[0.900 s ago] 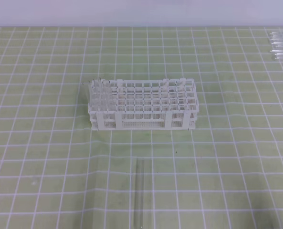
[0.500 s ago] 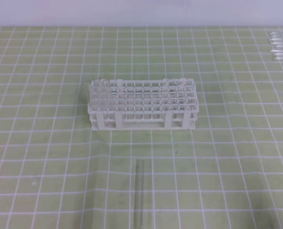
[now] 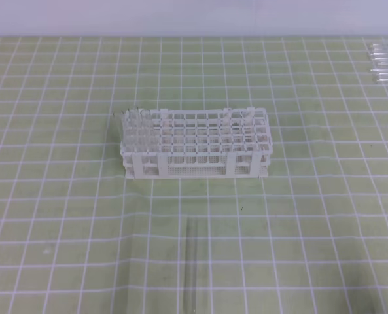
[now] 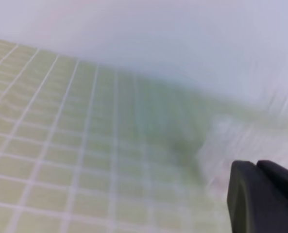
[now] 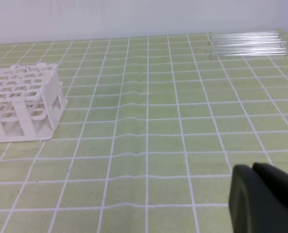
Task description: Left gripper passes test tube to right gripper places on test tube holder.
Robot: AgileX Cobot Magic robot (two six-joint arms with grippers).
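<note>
The white test tube holder [image 3: 197, 145] stands on the green grid mat at the middle, with a few clear tubes upright in its left end [image 3: 136, 121]. One clear test tube [image 3: 192, 261] lies alone on the mat in front of it, pointing toward the near edge. Neither arm shows in the exterior high view. Only a black jaw part of the left gripper [image 4: 262, 196] shows, at the lower right of the blurred left wrist view. The right gripper [image 5: 265, 199] shows the same way, with the holder [image 5: 22, 104] far to its left. Nothing is seen in either gripper.
Several spare clear tubes [image 3: 385, 63] lie side by side at the mat's far right corner, also seen as a row of tubes [image 5: 248, 43] in the right wrist view. A pale wall runs behind the mat's far edge.
</note>
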